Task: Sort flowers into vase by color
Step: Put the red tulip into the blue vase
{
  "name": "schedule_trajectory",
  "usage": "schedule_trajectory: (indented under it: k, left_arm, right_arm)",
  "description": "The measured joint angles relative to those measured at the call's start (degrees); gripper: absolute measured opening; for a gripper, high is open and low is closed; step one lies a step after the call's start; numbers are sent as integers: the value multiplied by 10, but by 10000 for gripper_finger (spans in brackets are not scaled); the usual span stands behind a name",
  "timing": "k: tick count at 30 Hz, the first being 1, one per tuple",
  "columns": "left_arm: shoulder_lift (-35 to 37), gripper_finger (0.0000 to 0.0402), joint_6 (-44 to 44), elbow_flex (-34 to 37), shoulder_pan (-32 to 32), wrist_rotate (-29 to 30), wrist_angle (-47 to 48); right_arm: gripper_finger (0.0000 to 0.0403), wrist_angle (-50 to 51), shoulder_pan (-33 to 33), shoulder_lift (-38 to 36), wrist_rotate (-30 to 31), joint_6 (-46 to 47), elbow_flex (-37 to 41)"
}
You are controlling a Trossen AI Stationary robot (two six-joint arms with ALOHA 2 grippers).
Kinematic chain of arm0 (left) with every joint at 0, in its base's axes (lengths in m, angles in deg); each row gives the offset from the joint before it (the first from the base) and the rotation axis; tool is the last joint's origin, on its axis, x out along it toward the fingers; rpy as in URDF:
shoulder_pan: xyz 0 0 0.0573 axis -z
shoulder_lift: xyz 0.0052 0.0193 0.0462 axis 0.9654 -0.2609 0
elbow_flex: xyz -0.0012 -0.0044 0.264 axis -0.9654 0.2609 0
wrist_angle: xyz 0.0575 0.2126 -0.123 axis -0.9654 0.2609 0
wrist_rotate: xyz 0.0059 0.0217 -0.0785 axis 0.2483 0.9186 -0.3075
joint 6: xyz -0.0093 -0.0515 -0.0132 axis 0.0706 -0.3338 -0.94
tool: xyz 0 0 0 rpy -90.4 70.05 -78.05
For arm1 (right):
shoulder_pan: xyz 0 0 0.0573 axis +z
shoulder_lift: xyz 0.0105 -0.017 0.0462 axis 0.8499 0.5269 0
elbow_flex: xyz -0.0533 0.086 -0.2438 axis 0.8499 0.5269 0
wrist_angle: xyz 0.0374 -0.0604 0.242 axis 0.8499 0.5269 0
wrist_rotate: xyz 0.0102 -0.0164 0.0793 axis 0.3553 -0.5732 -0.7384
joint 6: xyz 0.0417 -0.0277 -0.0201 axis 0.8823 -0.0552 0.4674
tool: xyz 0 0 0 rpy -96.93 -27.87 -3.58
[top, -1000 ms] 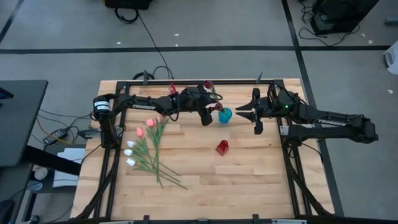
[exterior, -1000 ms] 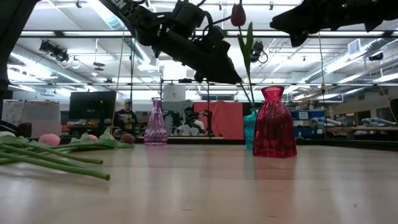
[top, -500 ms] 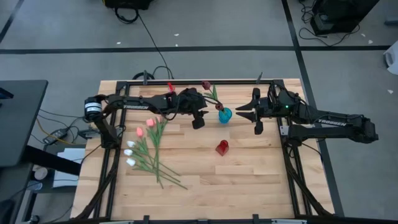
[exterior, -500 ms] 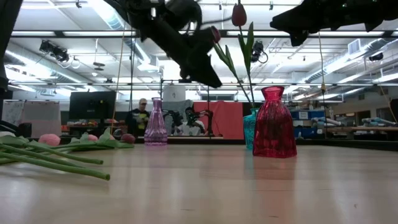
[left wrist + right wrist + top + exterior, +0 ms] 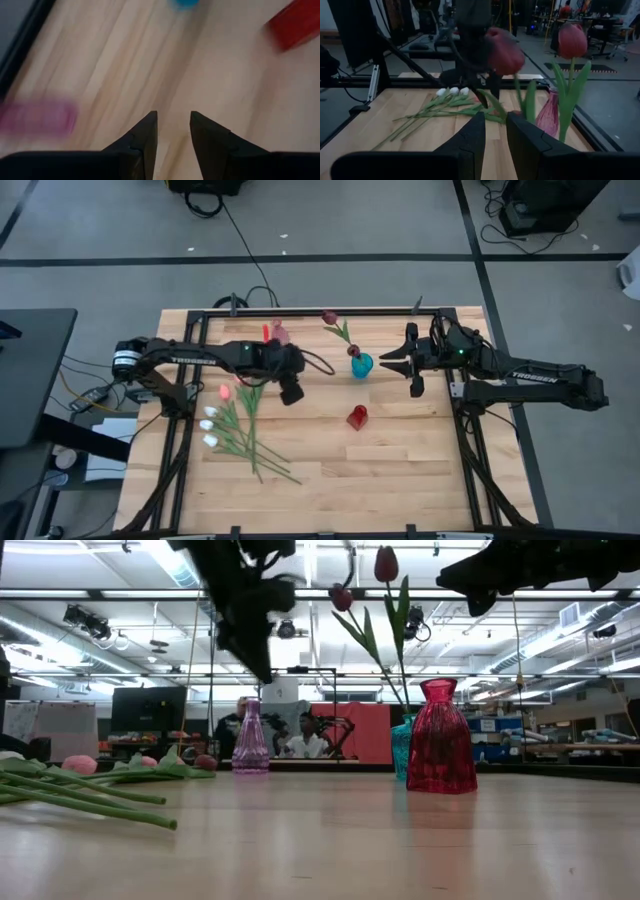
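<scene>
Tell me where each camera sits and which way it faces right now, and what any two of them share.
High view: overhead, straight down on the table, both arms, left tool, right tool.
Low view: table height, looking across at the red vase and the room; arms overhead.
Left wrist view: on the left arm, down at bare wood past its own open, empty fingers.
Right wrist view: on the right arm, past its fingers toward the loose flowers.
Shared: high and low views both show the teal vase holding red tulips.
</scene>
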Motion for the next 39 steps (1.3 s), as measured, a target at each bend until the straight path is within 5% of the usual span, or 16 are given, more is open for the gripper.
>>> schedule_trajectory:
  k: [10,30,39]
  left_arm:
    - [-60,119,-244,0,-11,29,177]
    - [-85,116,-233,169,-127,-19,-24]
    - [-82,13,-210,165,-115,-24,-27]
  right_arm:
    - [91,-1,0,0,0,0,0]
    - [91,-5,26,2,6,-2,0]
    - [91,-9,37,13,22,-6,0]
